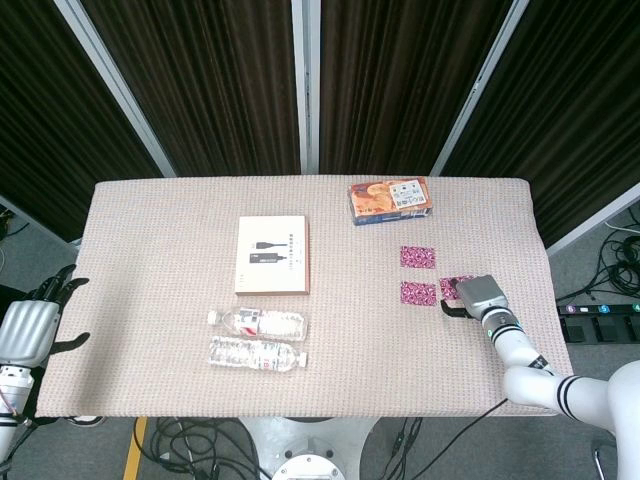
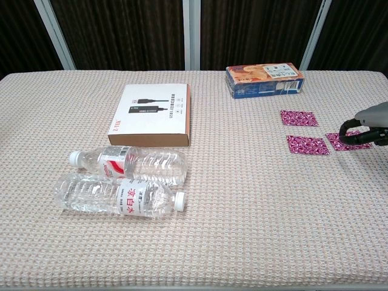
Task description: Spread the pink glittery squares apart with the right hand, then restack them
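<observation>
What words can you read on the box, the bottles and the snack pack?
Flat box: small line of print beside a cable picture, too blurred to read.
Nearer water bottle: red characters on the white label, too small to be sure of.
Farther water bottle: label print unreadable.
Snack box: print too small to read.

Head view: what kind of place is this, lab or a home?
Likely a robot lab or data-collection bay: dark curtain panels behind a cloth-covered table, loose cables and a power strip on the floor, staged props like two water bottles.
</observation>
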